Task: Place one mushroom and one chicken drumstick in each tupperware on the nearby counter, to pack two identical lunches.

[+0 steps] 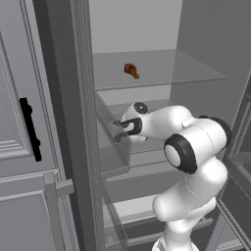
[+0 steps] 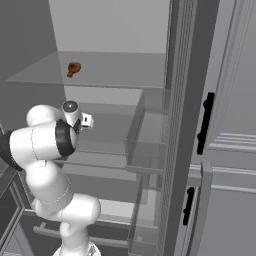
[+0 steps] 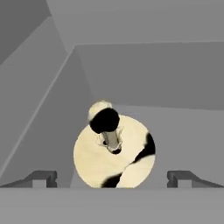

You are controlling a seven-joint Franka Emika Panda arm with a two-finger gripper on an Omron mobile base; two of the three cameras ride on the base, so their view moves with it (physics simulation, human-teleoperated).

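While the white arm reaches deep into the open fridge, the gripper (image 3: 112, 177) sits with its jaws spread wide, one dark fingertip (image 3: 43, 177) out on each side and nothing pinched between them. Right there in the hand view, in the gap between those tips, is the mushroom (image 3: 114, 151): a pale cream cap with dark patches and a short stem poking up toward the camera, resting on a grey fridge shelf (image 3: 183, 131). The fingers are either side of it but not touching it, as far as the view shows.

Look up from the mushroom and there's the chicken drumstick (image 1: 131, 70), reddish brown, lying alone on the upper glass shelf (image 1: 196, 73), a level above the one the hand is working at. From the right base view the drumstick (image 2: 73, 68) shows toward the left of that same shelf, well apart from the arm's wrist below it. A cabinet door (image 2: 225, 125) with its dark handle (image 2: 206, 122) stands at the right of the compartment in that view, with a clear bin (image 2: 147, 150) on the side nearest the mushroom's shelf.
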